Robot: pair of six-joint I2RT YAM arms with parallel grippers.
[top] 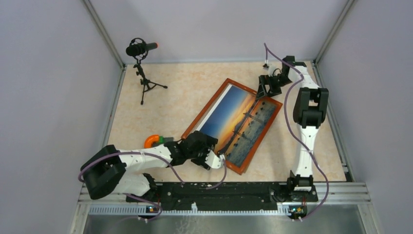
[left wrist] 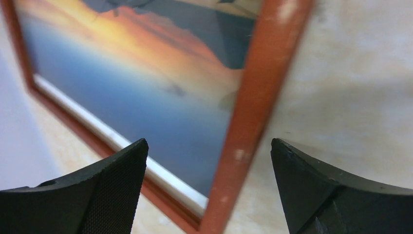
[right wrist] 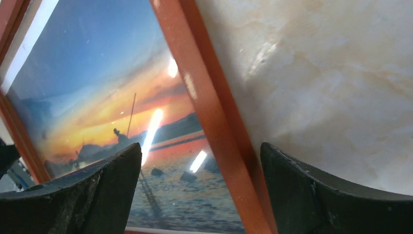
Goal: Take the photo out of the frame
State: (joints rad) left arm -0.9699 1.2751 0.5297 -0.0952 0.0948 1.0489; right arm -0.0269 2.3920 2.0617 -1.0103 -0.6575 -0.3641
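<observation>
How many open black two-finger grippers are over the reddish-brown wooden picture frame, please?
2: left gripper over the frame's near short edge, right gripper over its far short edge.

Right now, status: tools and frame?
Left tool open over frame, near border. Right tool open over far border. Photo inside, face up. Microphone stand apart.

My left gripper (top: 219,157) covers much of the near short edge of the frame (top: 205,107) from above; orange object (top: 152,140) half hidden behind my left arm (top: 146,158), can't tell what; both wrist views crop the frame at their edges; photo (left wrist: 146,97) blurred in left wrist view; its dark figures too small to read.
</observation>
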